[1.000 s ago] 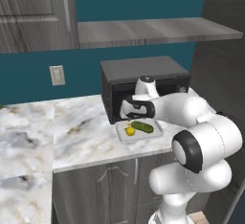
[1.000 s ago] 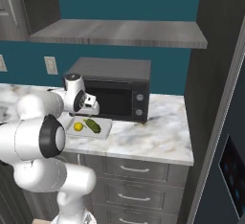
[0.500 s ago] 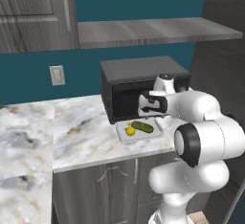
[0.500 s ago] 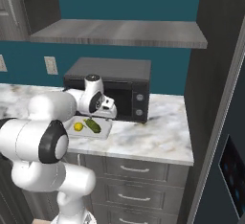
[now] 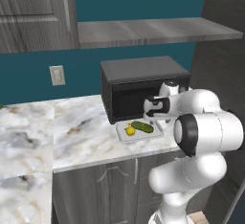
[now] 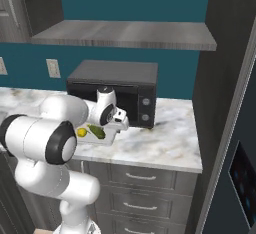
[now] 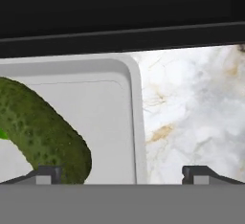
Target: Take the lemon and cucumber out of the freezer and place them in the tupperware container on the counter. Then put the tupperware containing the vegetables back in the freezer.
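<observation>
Counter (image 5: 72,132) tupperware container (image 5: 125,137) already holds lemon (image 5: 129,131) and cucumber (image 5: 142,127), gripper (image 7: 122,173) spread wide and empty; freezer trip's left.

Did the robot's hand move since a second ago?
Yes. The gripper slid to the right along the front of the black microwave, from over the tupperware container's middle to its right end, where the cucumber lies.

Marbled counter (image 5: 72,132) bearing the black microwave (image 5: 139,86) and, just before it, the tupperware container (image 5: 125,137).
</observation>
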You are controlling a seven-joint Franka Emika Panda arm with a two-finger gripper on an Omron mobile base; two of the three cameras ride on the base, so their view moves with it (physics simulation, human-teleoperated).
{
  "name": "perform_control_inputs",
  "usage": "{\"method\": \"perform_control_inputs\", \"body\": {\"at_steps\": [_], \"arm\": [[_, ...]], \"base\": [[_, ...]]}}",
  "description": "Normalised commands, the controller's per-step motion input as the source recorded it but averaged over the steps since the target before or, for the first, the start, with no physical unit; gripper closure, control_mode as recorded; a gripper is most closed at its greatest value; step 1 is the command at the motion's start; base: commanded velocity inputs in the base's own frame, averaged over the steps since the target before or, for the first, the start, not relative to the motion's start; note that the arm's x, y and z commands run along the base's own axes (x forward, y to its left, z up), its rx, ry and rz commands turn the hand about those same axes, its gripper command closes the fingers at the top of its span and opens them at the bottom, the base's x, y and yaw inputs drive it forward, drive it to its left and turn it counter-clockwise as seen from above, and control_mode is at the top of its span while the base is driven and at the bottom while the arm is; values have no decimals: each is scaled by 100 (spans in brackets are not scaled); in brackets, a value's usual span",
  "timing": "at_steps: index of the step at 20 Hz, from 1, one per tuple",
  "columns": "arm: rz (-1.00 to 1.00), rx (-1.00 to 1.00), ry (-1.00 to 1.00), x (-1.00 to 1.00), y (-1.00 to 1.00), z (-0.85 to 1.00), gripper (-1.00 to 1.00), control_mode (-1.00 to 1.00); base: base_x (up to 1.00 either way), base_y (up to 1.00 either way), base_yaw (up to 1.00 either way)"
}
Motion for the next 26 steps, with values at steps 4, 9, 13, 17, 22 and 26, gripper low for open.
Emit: {"method": "perform_control_inputs", "body": {"at_steps": [4,9,13,17,22,26], "arm": [[0,0,0,8,-16,-25,-100,-100],[0,0,0,21,-15,-22,-100,-100],[0,0,0,20,-1,-19,-100,-100],[0,0,0,18,0,-25,-100,-100],[-1,0,0,1,2,-37,-100,-100],[-2,0,0,0,13,-54,-100,-100]], "base": [[0,0,0],[0,0,0],[0,0,0],[0,0,0],[0,0,0],[0,0,0]]}}
